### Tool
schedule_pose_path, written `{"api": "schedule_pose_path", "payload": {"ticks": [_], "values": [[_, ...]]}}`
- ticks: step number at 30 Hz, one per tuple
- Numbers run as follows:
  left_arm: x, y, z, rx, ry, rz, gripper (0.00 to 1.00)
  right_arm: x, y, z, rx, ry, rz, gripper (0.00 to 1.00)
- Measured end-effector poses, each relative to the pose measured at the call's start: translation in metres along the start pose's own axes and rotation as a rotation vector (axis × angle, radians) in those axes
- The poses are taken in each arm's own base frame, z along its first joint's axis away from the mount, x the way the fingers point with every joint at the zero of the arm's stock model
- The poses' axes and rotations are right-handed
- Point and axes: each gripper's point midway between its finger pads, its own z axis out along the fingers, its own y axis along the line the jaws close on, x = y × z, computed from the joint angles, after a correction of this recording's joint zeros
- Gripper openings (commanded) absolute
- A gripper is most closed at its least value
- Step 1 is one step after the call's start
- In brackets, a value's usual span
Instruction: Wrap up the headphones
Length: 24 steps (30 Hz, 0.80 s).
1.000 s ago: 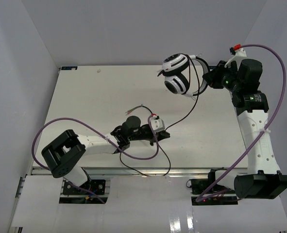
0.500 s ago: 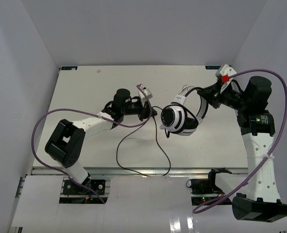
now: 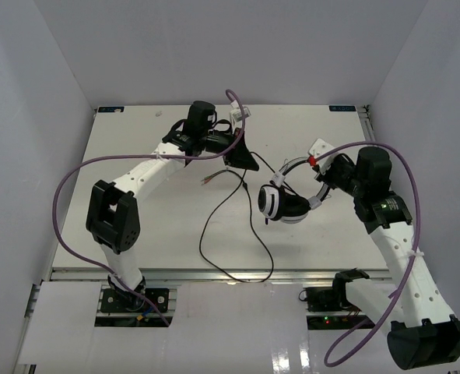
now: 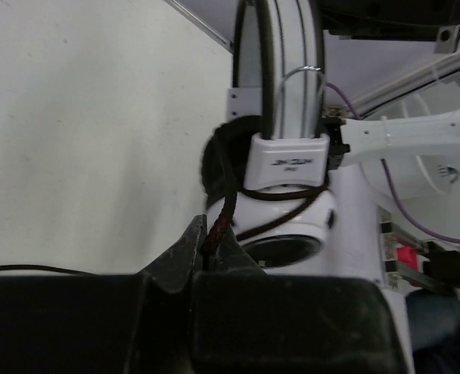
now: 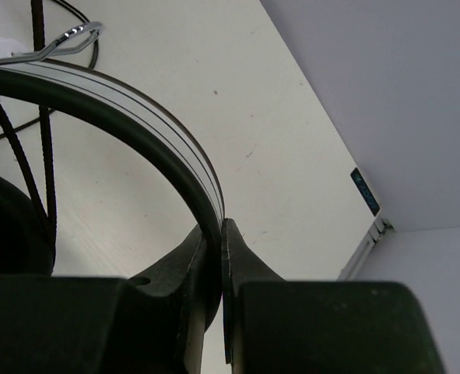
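Over the surface (image 3: pixel 307 132), our right gripper (image 5: pixel 222 232) jaws pinch the white over-ear headphones' (image 3: pixel 282 204) band — left gripper (image 4: pixel 212 234) jaws, the thin black cable (image 4: pixel 226 209).

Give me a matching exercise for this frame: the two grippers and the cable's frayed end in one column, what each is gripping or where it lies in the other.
Column one:
1. left gripper
2. right gripper
3. frayed red and green wire end

Column two:
A. lies loose on the white table
B. jaws shut on the thin black cable of the white over-ear headphones with black ear pads
C. jaws shut on the curved white headband

Pairs: 1-B, 2-C, 3-A
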Motion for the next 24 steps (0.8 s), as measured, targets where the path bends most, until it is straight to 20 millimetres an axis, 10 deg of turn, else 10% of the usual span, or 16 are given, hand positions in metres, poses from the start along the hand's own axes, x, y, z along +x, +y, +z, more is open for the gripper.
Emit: {"api": "schedule_pose_path", "payload": {"ticks": [11, 24], "values": [[0.019, -0.029, 0.017, 0.091, 0.069, -0.358, 0.05, 0.022, -0.012, 0.040, 0.311, 0.176, -0.002, 0.08], [0.016, -0.027, 0.047, 0.010, -0.045, -0.451, 0.62, 0.037, -0.043, 0.071, 0.558, 0.260, 0.547, 0.08]]}}
